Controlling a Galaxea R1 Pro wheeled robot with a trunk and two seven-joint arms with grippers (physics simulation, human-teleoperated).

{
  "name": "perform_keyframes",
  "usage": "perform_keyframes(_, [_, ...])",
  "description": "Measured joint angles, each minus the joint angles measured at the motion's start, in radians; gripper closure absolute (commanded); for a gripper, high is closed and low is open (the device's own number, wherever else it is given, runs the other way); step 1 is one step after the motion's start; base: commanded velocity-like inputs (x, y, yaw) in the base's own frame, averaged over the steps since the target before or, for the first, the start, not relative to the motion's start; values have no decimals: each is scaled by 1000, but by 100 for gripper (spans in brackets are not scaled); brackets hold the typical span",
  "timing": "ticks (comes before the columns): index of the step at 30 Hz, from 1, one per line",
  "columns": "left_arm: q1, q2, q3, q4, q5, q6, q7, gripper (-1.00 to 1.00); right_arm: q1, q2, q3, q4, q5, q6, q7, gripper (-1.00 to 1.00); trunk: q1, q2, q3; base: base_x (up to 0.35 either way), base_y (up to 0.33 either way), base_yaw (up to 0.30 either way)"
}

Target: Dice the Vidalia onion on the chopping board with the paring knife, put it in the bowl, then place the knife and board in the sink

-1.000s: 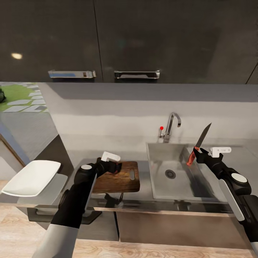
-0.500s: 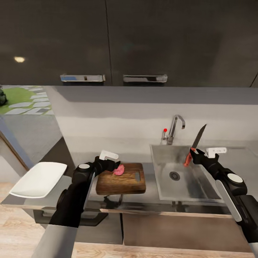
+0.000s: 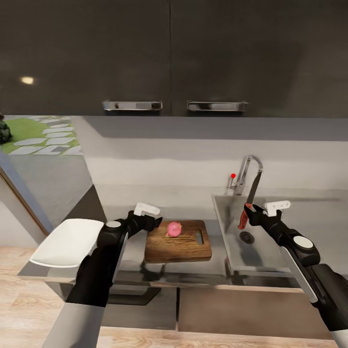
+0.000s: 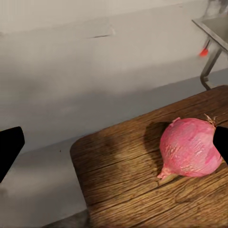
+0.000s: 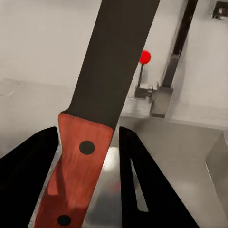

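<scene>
the right gripper (image 3: 249, 212) is clamped on the red-and-black handle of the small dark-bladed paring knife (image 3: 251, 195), forearm reaching forward over the rectangular grey steel sink (image 3: 232, 251). the knife's long axis is near upright, tip above the gripper, toward the curved chrome tap (image 3: 249, 169). the left gripper (image 3: 153, 221) has its fingers spread, holding nothing, arm extended low. just ahead of it, the pink round onion (image 4: 190, 147) lies on the brown wooden chopping board (image 3: 179, 241). the white shallow bowl (image 3: 67, 241) sits outboard of the left arm.
</scene>
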Motion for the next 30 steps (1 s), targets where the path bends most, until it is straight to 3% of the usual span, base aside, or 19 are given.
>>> perform_keyframes(12, [1,0,0,0,0,0,0,-100,0,-1,12,0,3,2,-3,100,0,0,0,0,47,0])
perform_keyframes(14, [1,0,0,-3,0,0,0,-100,0,-1,19,0,11,3,-9,100,0,0,0,0,1,0])
perform_keyframes(16, [0,0,0,-13,0,0,0,-100,0,-1,30,0,48,4,-27,100,0,0,0,0,0,0])
perform_keyframes(17, [1,0,0,-24,0,0,1,-100,0,-1,47,-1,155,7,-43,100,0,0,0,0,0,0])
perform_keyframes(21, [1,0,0,-38,0,1,1,-100,0,-1,197,-1,439,4,-54,100,0,0,0,0,0,0])
perform_keyframes(23, [0,0,0,-40,0,1,2,-100,0,0,236,-2,547,3,-57,100,0,0,0,0,0,0])
perform_keyframes(24, [0,0,0,-40,0,1,2,-100,0,0,250,-2,595,3,-58,100,0,0,0,0,0,0])
perform_keyframes(28, [0,0,0,-41,-1,1,1,-100,0,-1,270,-3,674,2,-70,100,0,0,0,0,0,0])
perform_keyframes(30, [0,0,0,-41,-1,1,1,-100,0,-2,275,-3,757,0,-75,100,0,0,0,0,0,0])
